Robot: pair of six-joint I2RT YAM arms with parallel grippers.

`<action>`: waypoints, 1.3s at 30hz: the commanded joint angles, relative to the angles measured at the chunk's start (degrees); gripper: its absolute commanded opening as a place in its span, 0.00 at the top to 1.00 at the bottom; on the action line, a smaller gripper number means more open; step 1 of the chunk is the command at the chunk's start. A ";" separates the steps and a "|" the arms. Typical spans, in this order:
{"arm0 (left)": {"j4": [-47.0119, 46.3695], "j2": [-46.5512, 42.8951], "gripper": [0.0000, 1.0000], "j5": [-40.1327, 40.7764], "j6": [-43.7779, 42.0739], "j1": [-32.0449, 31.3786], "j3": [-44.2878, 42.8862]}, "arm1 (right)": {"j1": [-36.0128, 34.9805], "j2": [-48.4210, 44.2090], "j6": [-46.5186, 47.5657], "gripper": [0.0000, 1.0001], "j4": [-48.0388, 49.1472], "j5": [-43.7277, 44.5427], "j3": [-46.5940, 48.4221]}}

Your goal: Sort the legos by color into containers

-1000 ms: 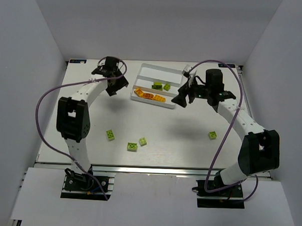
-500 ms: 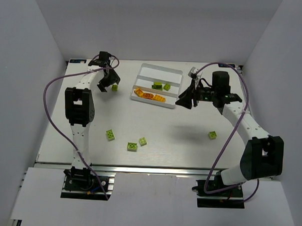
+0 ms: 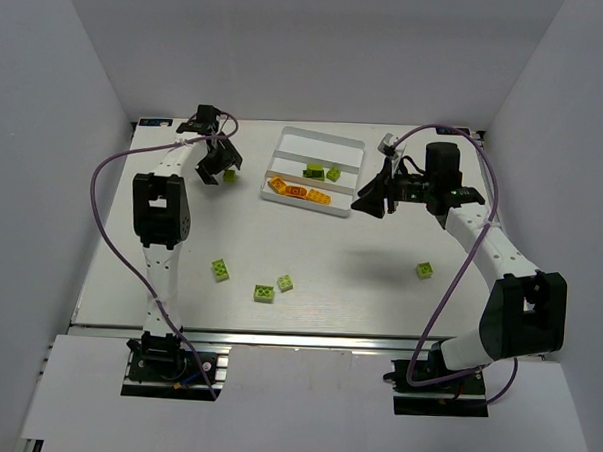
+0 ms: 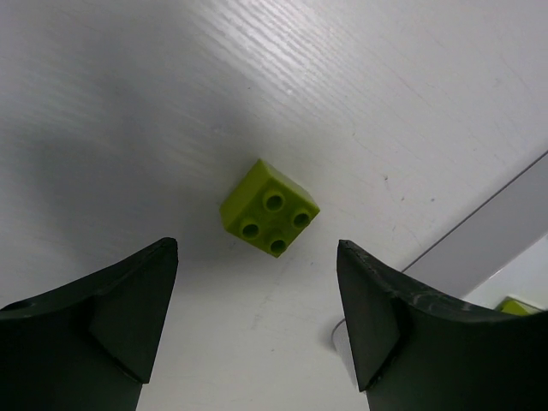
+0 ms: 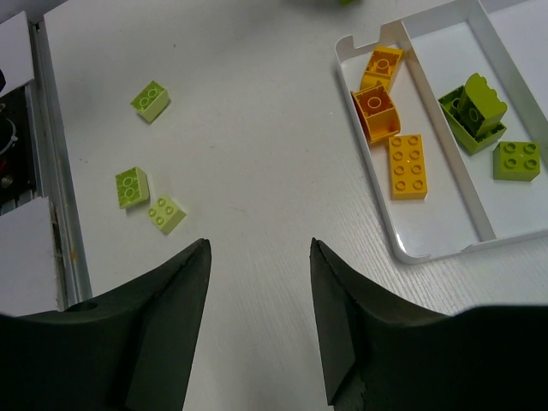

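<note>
A lime green brick point(image 4: 270, 210) lies studs up on the white worktop point(image 3: 328, 317), just ahead of the gap between the left pincer's point(image 4: 255, 265) fingers and touching neither. That pincer stands wide and holds nothing. A corner of the tray point(image 5: 432, 227) shows off to its right. The right pincer point(image 5: 259, 257) hangs over bare worktop, its fingers parted with nothing between them. From this pincer, the tray lies ahead and to the right. Three orange bricks point(image 5: 407, 163) lie in a row in the slot nearest it. The next slot over holds three green bricks point(image 5: 516, 158), one tilted on top of another. Ahead and to the left of the right pincer, three loose green bricks point(image 5: 131, 187) lie on the worktop. Two of them lie close together and the third lies farther out. One more green lego point(image 3: 424, 269) lies well behind the right pincer, near that arm's forearm, apart from everything else.
</note>
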State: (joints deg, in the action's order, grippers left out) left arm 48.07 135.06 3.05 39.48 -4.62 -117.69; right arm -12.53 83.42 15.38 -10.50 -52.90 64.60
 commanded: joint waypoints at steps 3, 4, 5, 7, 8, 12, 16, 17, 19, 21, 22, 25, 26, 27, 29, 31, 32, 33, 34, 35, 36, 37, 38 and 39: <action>-1.23 0.73 0.16 -1.73 2.78 -0.04 -3.34 | 0.14 -1.33 -0.43 0.44 -0.39 -0.80 -0.35; -1.23 0.90 0.16 -1.47 3.31 -0.04 -3.34 | 0.06 -1.41 -0.43 0.44 -0.57 -0.88 -0.26; -1.49 1.34 0.17 -1.55 4.28 -0.04 -3.34 | 0.32 -1.59 -0.26 0.44 -0.66 -0.71 -0.26; -1.93 1.78 0.18 -1.99 4.90 -0.04 -3.42 | 0.32 -1.85 -0.17 0.44 -0.92 -0.27 -0.26; -2.37 2.30 0.20 -2.17 5.34 -0.04 -3.51 | 0.32 -2.12 -0.08 0.44 -1.10 -0.01 -0.18; -0.79 4.50 0.26 -2.35 5.78 -0.04 -6.32 | 0.41 -2.73 0.09 0.44 -1.45 0.61 -0.79; -0.70 5.03 0.36 -2.52 5.52 -0.56 -7.38 | 0.49 -3.08 -0.34 0.44 -1.01 0.52 -1.32; -0.70 5.03 0.38 -2.43 5.52 -0.56 -7.38 | 0.58 -3.08 -0.43 0.44 -0.92 0.43 -1.32; -0.88 5.12 0.41 -2.61 5.43 -0.56 -7.38 | 0.58 -3.17 -0.52 0.45 -0.75 0.35 -1.32; -0.53 5.21 0.43 -2.96 5.25 -0.56 -7.12 | 0.58 -3.00 -0.70 0.45 -0.49 0.43 -1.23; -0.61 5.12 0.44 -2.96 4.99 -0.56 -7.03 | 0.67 -3.00 -0.87 0.45 -0.57 0.43 -1.23; -0.35 4.94 0.47 -2.96 3.94 -1.08 -6.24 | 0.50 -3.00 -0.79 0.45 -0.57 0.52 -0.97; -0.52 4.68 0.50 -2.96 3.32 -1.09 -5.80 | 0.58 -2.91 -0.79 0.45 -0.48 0.43 -1.05; -0.53 4.51 0.53 -2.96 3.14 -1.09 -5.01 | 0.49 -3.08 -0.87 0.45 -0.57 0.43 -1.05; -1.49 3.46 0.63 -5.07 2.27 -1.09 -3.70 | 0.41 -3.08 -0.79 0.45 -0.66 0.61 -1.32; -2.19 2.49 0.69 -5.77 1.48 -1.09 -2.12 | 0.58 -3.26 -0.61 0.45 -0.92 0.52 -1.49; -3.41 1.09 0.72 -6.47 0.17 -1.09 -1.58 | 0.58 -3.43 -0.44 0.45 -1.18 0.52 -1.41; -4.12 0.29 0.76 -7.09 -0.54 -1.09 -1.06 | 0.58 -3.52 -0.17 0.45 -1.27 0.61 -1.49; -4.83 -0.67 0.77 -7.53 -1.25 -1.09 -0.09 | 0.58 -3.70 0.00 0.45 -1.54 0.70 -1.58; -6.14 -1.72 0.78 -8.66 -2.47 -1.09 0.61 | 0.58 -3.79 0.09 0.46 -1.71 0.70 -1.75; -7.02 -4.43 0.80 -9.28 -2.92 -1.09 1.58 | 0.67 -3.96 0.18 0.46 -1.89 0.87 -1.93; -7.81 -6.03 0.80 -9.72 -3.10 -1.09 4.02 | 0.58 -4.05 0.18 0.45 -2.06 0.96 -2.02; -10.34 -7.69 0.80 -10.95 -3.18 -1.09 5.70 | 0.49 -3.96 0.18 0.45 -1.98 0.96 -2.28; -11.94 -11.10 0.81 -11.92 -3.19 -1.09 7.80 | 0.49 -3.96 0.01 0.45 -1.98 1.05 -2.20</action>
State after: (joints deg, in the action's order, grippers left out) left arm 40.66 134.61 -4.86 38.50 -5.23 -113.14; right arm -12.32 81.47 15.22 -12.36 -51.72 62.74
